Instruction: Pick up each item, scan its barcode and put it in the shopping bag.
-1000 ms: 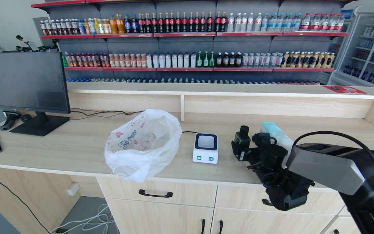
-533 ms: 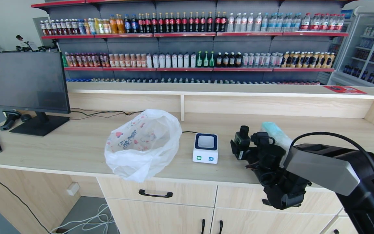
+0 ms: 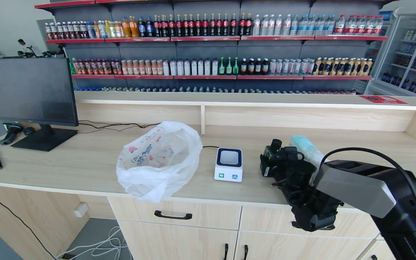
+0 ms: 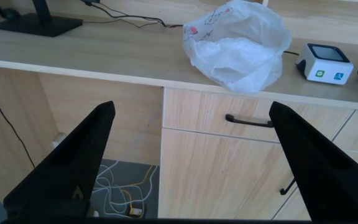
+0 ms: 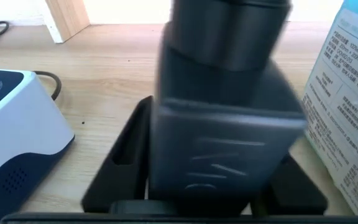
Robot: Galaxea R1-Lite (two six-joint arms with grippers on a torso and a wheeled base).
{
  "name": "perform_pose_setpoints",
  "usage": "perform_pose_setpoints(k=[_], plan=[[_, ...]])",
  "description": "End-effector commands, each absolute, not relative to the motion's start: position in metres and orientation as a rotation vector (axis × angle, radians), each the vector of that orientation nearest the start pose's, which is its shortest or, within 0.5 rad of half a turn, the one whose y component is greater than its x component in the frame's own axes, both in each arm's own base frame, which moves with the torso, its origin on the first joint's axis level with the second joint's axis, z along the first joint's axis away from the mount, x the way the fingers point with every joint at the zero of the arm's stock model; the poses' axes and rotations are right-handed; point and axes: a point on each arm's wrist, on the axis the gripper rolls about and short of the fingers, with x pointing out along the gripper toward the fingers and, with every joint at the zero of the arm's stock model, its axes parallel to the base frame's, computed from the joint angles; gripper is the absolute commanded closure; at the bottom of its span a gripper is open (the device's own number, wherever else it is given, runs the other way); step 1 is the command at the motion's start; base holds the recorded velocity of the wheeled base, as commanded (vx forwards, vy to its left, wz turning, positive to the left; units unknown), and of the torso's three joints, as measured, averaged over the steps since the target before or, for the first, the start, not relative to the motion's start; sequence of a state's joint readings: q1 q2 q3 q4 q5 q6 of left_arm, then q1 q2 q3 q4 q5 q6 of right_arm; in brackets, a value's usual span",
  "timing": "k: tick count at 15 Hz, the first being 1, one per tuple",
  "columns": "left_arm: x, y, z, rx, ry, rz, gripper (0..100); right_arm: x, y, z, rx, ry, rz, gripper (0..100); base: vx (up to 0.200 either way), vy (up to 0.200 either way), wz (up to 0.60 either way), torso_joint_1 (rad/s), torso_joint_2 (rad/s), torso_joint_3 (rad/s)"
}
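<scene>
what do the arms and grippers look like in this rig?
The right arm is black with a flat silver-grey forearm panel; a black cable loops above it. The right gripper is black and blocky. The left gripper has two matte black wedge-shaped fingers, tapering to the tips.

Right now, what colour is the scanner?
Scanner: white with a dark blue top rim, best in head view.

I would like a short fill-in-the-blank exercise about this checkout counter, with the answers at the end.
1. The monitor stands on the shopping bag's ___ side.
2. The right claw holds a dark bottle on the scanner's ___ side.
3. The left claw is ___, holding nothing.
Answers: left; right; open.
</scene>
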State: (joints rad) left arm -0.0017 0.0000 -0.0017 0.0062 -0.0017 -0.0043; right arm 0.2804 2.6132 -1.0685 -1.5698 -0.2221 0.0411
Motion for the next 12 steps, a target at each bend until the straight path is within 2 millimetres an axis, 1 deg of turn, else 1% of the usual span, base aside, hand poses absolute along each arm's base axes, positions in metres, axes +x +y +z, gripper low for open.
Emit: perform_pose_setpoints(k=[1,7,9,12], plan=[[-0.023,0.0,0.075,-0.005,0.005,-0.003,0,0.427,0.116,-0.018,0.049,-0.03,0.056,100,0.0,0.0,0.0,0.0,0.0,0.0],[-0.023,0.0,0.075,-0.005,0.005,-0.003,0,0.428,0.116,-0.013,0.052,-0.045,0.055,100,0.0,0.0,0.0,0.0,0.0,0.0],[-0.023,0.0,0.075,-0.005,0.005,-0.003,0,0.43,0.118,-0.007,0.048,-0.067,0.058,100,0.0,0.0,0.0,0.0,0.0,0.0],[-0.023,0.0,0.075,-0.005,0.005,-0.003,0,0.424,0.118,-0.002,0.033,-0.056,0.062,100,0.0,0.0,0.0,0.0,0.0,0.0]])
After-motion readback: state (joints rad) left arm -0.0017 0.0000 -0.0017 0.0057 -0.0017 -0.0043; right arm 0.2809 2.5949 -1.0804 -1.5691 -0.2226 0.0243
